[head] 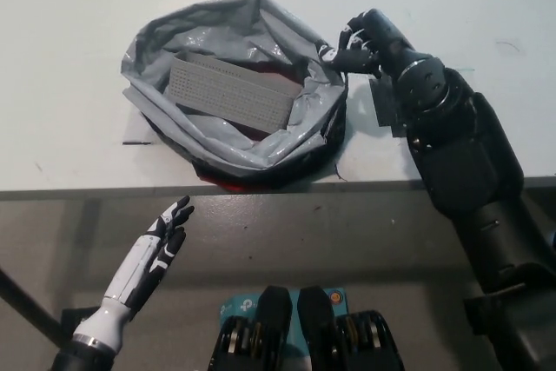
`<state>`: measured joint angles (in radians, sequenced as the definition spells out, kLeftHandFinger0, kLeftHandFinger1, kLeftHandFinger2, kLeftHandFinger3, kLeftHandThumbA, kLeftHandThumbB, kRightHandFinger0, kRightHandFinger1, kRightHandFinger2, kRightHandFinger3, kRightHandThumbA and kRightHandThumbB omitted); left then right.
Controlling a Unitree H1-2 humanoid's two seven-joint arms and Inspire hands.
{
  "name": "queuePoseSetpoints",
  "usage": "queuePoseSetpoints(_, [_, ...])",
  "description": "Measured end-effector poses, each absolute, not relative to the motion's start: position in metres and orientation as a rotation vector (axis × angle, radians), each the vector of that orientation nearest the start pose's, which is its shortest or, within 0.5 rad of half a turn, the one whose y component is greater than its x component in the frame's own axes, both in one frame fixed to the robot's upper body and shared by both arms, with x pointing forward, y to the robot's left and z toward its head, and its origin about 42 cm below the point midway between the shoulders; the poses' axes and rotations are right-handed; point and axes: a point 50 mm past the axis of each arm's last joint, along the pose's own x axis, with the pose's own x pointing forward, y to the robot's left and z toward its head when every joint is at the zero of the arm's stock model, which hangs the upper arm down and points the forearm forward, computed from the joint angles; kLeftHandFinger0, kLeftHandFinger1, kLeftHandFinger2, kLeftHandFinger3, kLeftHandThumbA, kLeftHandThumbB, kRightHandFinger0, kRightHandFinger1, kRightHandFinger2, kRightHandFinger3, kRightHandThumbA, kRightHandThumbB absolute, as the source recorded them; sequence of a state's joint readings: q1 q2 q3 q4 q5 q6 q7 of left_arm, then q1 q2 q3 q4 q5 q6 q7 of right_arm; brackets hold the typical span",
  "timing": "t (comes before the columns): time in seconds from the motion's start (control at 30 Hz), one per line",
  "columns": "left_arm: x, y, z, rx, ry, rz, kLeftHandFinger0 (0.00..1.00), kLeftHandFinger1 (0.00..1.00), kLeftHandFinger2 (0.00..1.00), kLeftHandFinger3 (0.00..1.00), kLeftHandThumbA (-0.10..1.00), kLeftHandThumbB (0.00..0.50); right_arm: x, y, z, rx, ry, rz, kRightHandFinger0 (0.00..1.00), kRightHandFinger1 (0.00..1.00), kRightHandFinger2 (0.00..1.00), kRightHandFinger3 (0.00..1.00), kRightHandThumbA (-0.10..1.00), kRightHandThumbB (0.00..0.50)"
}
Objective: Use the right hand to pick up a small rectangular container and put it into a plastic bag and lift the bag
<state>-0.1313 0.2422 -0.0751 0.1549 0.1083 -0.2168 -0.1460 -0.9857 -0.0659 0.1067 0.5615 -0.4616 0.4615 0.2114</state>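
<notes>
Two hands share our view, and we take them from the left. Our left hand rests low, below the table's near edge and off its surface, forearm slanting up from the lower left. Its palm is tilted and its fingers are extended and a little apart, holding nothing; their tips point up and to the right, well short of the bag.

Beyond those fingertips, on the white table, the bag sits slumped open, its grey plastic rolled back into a wide crumpled rim with a dark, reddish underside showing at the near edge. Inside it lies the container, a flat grey rectangular piece with a dotted top, lying at a slant across the opening, its long side running from upper left to lower right. It rests in the bag, clear of both hands.

Our right hand is at the bag's right rim. The black arm comes up from the lower right, the wrist bent so the hand turns leftward toward the bag. Its fingers are curled close together right at the rim's plastic; we cannot tell whether they actually pinch it or only touch it.
</notes>
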Motion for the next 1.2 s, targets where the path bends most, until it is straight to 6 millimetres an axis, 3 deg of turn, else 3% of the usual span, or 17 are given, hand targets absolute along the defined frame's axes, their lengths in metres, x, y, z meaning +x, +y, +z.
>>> queuePoseSetpoints(0.03, [0.324,0.258,0.108,0.365,-0.160,-0.258,1.00,1.00,1.00,1.00,1.00,0.500,0.534,-0.121,0.313,-0.620,0.058,0.229,0.00,0.27,0.51,0.40,0.21,0.304])
queuePoseSetpoints(0.1, [0.324,0.259,0.108,0.365,-0.159,-0.258,1.00,1.00,1.00,1.00,1.00,0.500,0.537,-0.118,0.314,-0.508,0.078,0.236,0.00,0.36,0.70,0.66,0.03,0.284])
queuePoseSetpoints(0.17, [0.324,0.258,0.108,0.364,-0.159,-0.258,1.00,1.00,1.00,1.00,1.00,0.500,0.538,-0.113,0.315,-0.408,0.088,0.243,0.00,0.36,0.74,0.84,-0.03,0.279])
queuePoseSetpoints(0.2, [0.324,0.258,0.108,0.364,-0.159,-0.258,1.00,1.00,1.00,1.00,1.00,0.500,0.539,-0.110,0.315,-0.358,0.094,0.248,0.00,0.34,0.75,0.78,-0.07,0.260])
queuePoseSetpoints(0.23, [0.324,0.258,0.108,0.365,-0.158,-0.258,1.00,1.00,1.00,1.00,1.00,0.500,0.539,-0.107,0.314,-0.304,0.101,0.252,0.00,0.28,0.71,0.37,-0.09,0.249])
queuePoseSetpoints(0.3, [0.324,0.258,0.108,0.365,-0.158,-0.258,1.00,1.00,1.00,1.00,1.00,0.500,0.539,-0.102,0.310,-0.200,0.121,0.263,0.00,0.28,0.73,0.19,-0.10,0.262])
queuePoseSetpoints(0.37, [0.324,0.258,0.108,0.365,-0.157,-0.258,1.00,1.00,1.00,1.00,1.00,0.500,0.539,-0.096,0.304,-0.094,0.148,0.282,0.00,0.28,0.73,0.13,-0.10,0.249])
queuePoseSetpoints(0.5, [0.324,0.258,0.107,0.365,-0.156,-0.258,1.00,1.00,1.00,1.00,1.00,0.500,0.538,-0.091,0.295,0.035,0.184,0.296,0.00,0.17,0.58,0.31,-0.10,0.206])
queuePoseSetpoints(0.53, [0.324,0.258,0.107,0.365,-0.156,-0.258,1.00,1.00,1.00,1.00,1.00,0.500,0.538,-0.090,0.293,0.062,0.192,0.298,0.00,0.13,0.56,0.52,-0.10,0.190])
queuePoseSetpoints(0.6, [0.324,0.259,0.107,0.365,-0.155,-0.258,1.00,1.00,1.00,1.00,1.00,0.500,0.538,-0.087,0.288,0.135,0.210,0.305,0.00,0.11,0.54,0.69,-0.10,0.219])
queuePoseSetpoints(0.7, [0.324,0.259,0.106,0.365,-0.151,-0.258,1.00,1.00,1.00,1.00,1.00,0.500,0.538,-0.083,0.282,0.254,0.237,0.313,0.00,0.03,0.47,0.60,-0.10,0.227])
queuePoseSetpoints(0.77, [0.324,0.259,0.106,0.364,-0.150,-0.258,1.00,1.00,1.00,1.00,1.00,0.500,0.538,-0.081,0.281,0.304,0.241,0.314,0.00,0.00,0.46,0.44,-0.10,0.224])
queuePoseSetpoints(0.83, [0.324,0.259,0.105,0.364,-0.147,-0.257,1.00,1.00,1.00,1.00,1.00,0.500,0.538,-0.080,0.282,0.357,0.242,0.313,0.00,0.01,0.48,0.48,-0.10,0.215])
queuePoseSetpoints(0.93, [0.324,0.259,0.104,0.364,-0.142,-0.257,1.00,1.00,1.00,1.00,1.00,0.500,0.540,-0.078,0.289,0.440,0.234,0.310,0.00,0.02,0.51,0.39,-0.10,0.207])
queuePoseSetpoints(1.03, [0.324,0.260,0.103,0.364,-0.138,-0.257,0.97,1.00,1.00,1.00,1.00,0.500,0.541,-0.076,0.296,0.489,0.223,0.313,0.00,0.01,0.48,0.19,-0.10,0.225])
queuePoseSetpoints(1.07, [0.324,0.260,0.102,0.364,-0.137,-0.257,0.96,1.00,1.00,1.00,1.00,0.500,0.541,-0.071,0.307,0.517,0.203,0.323,0.00,0.02,0.48,0.13,-0.10,0.229])
queuePoseSetpoints(1.2, [0.325,0.260,0.104,0.361,-0.140,-0.259,0.91,1.00,1.00,1.00,1.00,0.500,0.539,-0.058,0.351,0.551,0.102,0.358,0.00,0.20,0.58,0.14,-0.10,0.198])
